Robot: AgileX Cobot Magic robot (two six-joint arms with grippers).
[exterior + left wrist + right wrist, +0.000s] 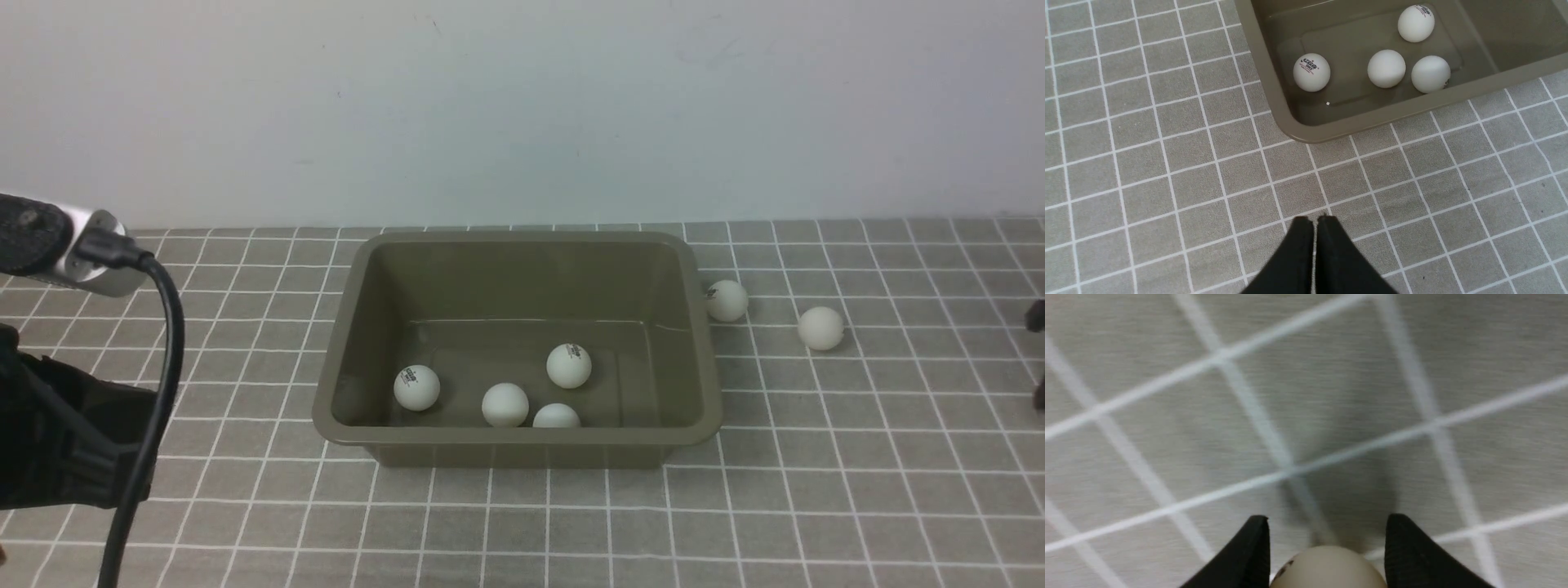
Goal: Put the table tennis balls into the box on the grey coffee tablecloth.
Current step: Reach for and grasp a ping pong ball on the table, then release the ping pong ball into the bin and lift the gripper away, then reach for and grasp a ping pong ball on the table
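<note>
"Surroundings of the box (522, 454)?"
"Left of box: black cable (173, 327). Right of box, on gridded tablecloth (890, 425): two loose balls (820, 328)."
"Contents?"
"Four matte white balls (416, 388), some with dark printing."
"Jaws?"
"Left gripper (1315, 220): clenched, empty. Right gripper (1328, 524), well right of box: grasping another ball (1329, 568)."

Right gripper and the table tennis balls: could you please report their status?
Right gripper closed around table tennis ball by the tablecloth; left gripper shut, empty. Four balls inside box, two outside. Nothing seen blocking.
</note>
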